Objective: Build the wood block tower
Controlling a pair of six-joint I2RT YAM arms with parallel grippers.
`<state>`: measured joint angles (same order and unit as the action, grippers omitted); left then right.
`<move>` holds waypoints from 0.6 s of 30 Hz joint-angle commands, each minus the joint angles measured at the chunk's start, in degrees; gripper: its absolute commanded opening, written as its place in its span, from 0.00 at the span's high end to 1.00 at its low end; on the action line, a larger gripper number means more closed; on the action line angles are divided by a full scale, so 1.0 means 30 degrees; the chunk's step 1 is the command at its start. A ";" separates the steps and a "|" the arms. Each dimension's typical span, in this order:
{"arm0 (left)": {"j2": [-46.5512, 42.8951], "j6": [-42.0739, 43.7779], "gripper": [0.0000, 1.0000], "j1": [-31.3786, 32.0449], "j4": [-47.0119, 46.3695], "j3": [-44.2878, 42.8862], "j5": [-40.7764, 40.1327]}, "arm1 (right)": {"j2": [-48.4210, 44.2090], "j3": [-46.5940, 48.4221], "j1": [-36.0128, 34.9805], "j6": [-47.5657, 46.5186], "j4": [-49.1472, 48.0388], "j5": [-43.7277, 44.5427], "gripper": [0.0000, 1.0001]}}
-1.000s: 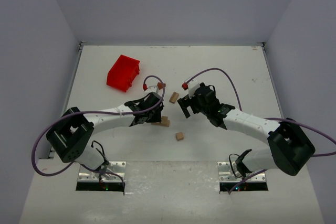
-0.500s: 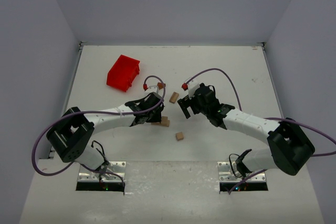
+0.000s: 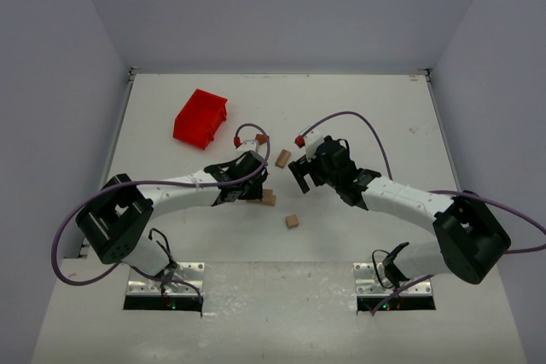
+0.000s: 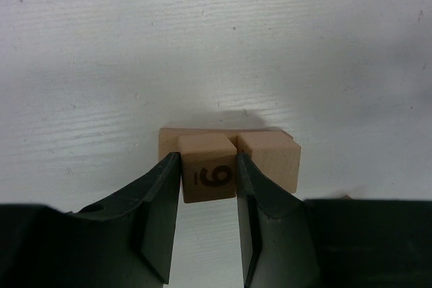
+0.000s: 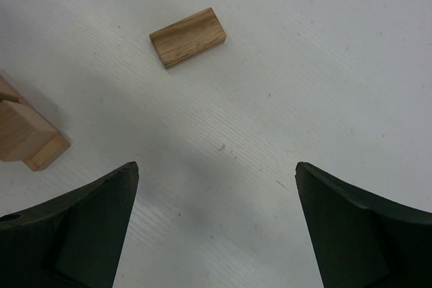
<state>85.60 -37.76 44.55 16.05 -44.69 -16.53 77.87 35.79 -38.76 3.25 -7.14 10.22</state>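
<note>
A pale wooden cube marked with a numeral [image 4: 209,177] is gripped in the closed jaws of the left gripper [image 4: 208,162], near the middle of the white table [image 5: 304,65]. It is set just beside a second pale wooden cube [image 4: 270,160], over a pale flat wooden base piece [image 4: 169,141]. The right gripper [image 5: 216,170] is held wide open, empty, with a brown-grained wooden slab [image 5: 187,37] lying flat beyond it.

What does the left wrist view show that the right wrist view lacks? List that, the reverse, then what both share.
Left wrist only: the left gripper, jaws shut on a numbered cube over a base slab beside a second cube. Right wrist only: the right gripper, jaws wide open, empty. Both: the white table and a loose slab; possibly the same stack.
</note>
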 commanded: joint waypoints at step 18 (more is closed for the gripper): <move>0.0235 0.0281 0.68 0.0414 0.0715 -0.0649 -0.0654 | 0.0207 0.0580 0.0060 -0.0134 -0.0375 -0.0125 0.01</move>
<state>85.62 -37.56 45.08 17.05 -45.01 -17.62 78.18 35.79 -38.76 3.22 -6.86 9.96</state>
